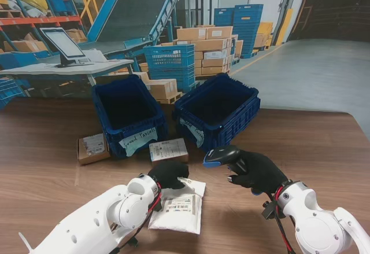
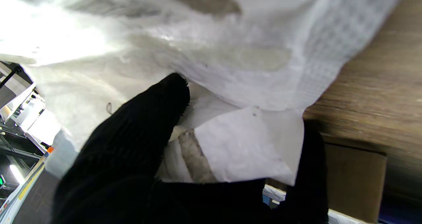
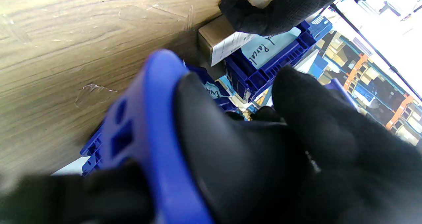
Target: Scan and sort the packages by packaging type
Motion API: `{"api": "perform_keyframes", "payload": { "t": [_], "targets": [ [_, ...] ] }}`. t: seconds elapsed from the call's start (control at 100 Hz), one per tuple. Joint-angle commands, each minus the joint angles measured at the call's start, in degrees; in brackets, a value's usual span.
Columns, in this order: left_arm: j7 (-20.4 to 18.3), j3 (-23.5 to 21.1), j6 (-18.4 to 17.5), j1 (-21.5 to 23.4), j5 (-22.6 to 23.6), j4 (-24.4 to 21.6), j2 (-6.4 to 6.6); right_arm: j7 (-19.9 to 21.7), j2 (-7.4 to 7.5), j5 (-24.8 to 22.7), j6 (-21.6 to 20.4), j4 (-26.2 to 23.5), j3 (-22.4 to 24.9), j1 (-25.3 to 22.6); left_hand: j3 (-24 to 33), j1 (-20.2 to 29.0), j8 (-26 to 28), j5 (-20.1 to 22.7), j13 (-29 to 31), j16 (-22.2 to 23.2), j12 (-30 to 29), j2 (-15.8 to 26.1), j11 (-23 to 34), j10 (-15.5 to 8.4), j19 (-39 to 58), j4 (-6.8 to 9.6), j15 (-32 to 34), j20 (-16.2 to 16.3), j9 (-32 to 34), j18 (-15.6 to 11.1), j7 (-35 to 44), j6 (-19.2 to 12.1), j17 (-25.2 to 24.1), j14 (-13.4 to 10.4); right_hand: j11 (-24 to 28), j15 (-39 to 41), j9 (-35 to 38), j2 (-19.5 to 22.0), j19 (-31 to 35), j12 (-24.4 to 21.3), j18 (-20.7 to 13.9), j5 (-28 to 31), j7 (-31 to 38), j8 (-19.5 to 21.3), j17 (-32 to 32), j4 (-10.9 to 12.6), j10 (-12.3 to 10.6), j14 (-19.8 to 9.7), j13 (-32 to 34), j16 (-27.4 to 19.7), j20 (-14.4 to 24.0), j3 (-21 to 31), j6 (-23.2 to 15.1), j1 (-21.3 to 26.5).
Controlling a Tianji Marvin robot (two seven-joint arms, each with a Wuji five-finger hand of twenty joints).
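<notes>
A white poly mailer bag (image 1: 178, 209) with a barcode label lies on the wooden table near me. My left hand (image 1: 169, 173), in a black glove, is closed on its far edge; the left wrist view shows the fingers (image 2: 141, 131) pinching the white plastic (image 2: 230, 69). My right hand (image 1: 257, 172) is shut on a blue and black barcode scanner (image 1: 219, 156), whose head points left toward the bag. In the right wrist view the scanner (image 3: 148, 125) fills the middle. Two blue crates (image 1: 126, 113) (image 1: 217, 110) stand farther from me.
A small cardboard box (image 1: 93, 148) lies left of the left crate. A flat box with a white label (image 1: 168, 149) rests between the crates and my left hand. Handwritten paper tags (image 1: 139, 140) hang on the crate fronts. The table's far edge is behind the crates.
</notes>
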Motion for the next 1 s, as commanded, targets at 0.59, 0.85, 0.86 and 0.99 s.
{"api": "perform_keyframes", "payload": {
  "t": [0.59, 0.85, 0.86, 0.99],
  "targets": [
    [-1.22, -8.49, 5.7, 8.24, 5.19, -14.49, 1.03, -0.52, -0.58, -1.03, 1.02, -1.05, -0.89, -0.15, 2.64, 3.53, -1.22, 0.89, 10.73, 5.87, 1.01, -1.08, 1.96, -0.55, 2.31, -0.5, 33.11, 0.92, 2.15, 2.09, 2.75, -1.94, 0.21, 5.12, 0.62, 3.34, 1.19, 0.65, 0.52, 1.04, 0.01, 0.48, -0.01, 0.5, 0.38, -0.24, 0.69, -4.14, 3.29, 2.46, 0.79, 3.24, -4.12, 3.83],
    [-1.51, -11.18, 8.93, 8.86, 7.63, -19.79, 1.17, -1.29, -0.73, -1.13, 1.25, -1.2, -1.18, -0.27, 2.65, 3.5, -1.2, 1.01, 10.9, 5.9, 0.95, -1.22, 1.92, -0.57, 2.39, -0.56, 33.03, 0.89, 2.34, 2.2, 2.71, -1.94, 0.33, 5.12, 0.6, 3.26, 1.19, 0.65, 0.53, 1.05, -0.02, 0.48, -0.01, 0.5, 0.45, -0.24, 0.68, -4.04, 3.46, 2.4, 0.78, 3.27, -4.12, 3.84],
    [-1.55, -11.28, 9.11, 8.82, 7.7, -19.98, 1.16, -1.31, -0.74, -1.13, 1.27, -1.21, -1.19, -0.27, 2.65, 3.49, -1.19, 1.02, 10.91, 5.9, 0.95, -1.2, 1.92, -0.6, 2.39, -0.57, 33.02, 0.88, 2.35, 2.21, 2.72, -2.01, 0.33, 5.06, 0.6, 3.26, 1.19, 0.67, 0.53, 1.05, -0.01, 0.48, -0.01, 0.5, 0.45, -0.24, 0.69, -4.04, 3.46, 2.4, 0.78, 3.27, -4.12, 3.83],
    [-2.13, -12.55, 12.26, 7.75, 8.06, -22.24, 1.03, -1.71, -0.82, -1.12, 1.44, -1.19, -1.3, -0.36, 2.71, 3.49, -1.2, 1.21, 11.11, 5.9, 0.91, -1.32, 1.87, -0.52, 2.44, -0.6, 32.99, 0.86, 2.43, 2.29, 2.71, -1.87, 0.44, 5.19, 0.6, 3.25, 1.2, 0.68, 0.51, 1.06, -0.03, 0.48, -0.01, 0.51, 0.41, -0.25, 0.79, -4.04, 3.46, 2.38, 0.77, 3.25, -4.12, 3.84]
  ]
}}
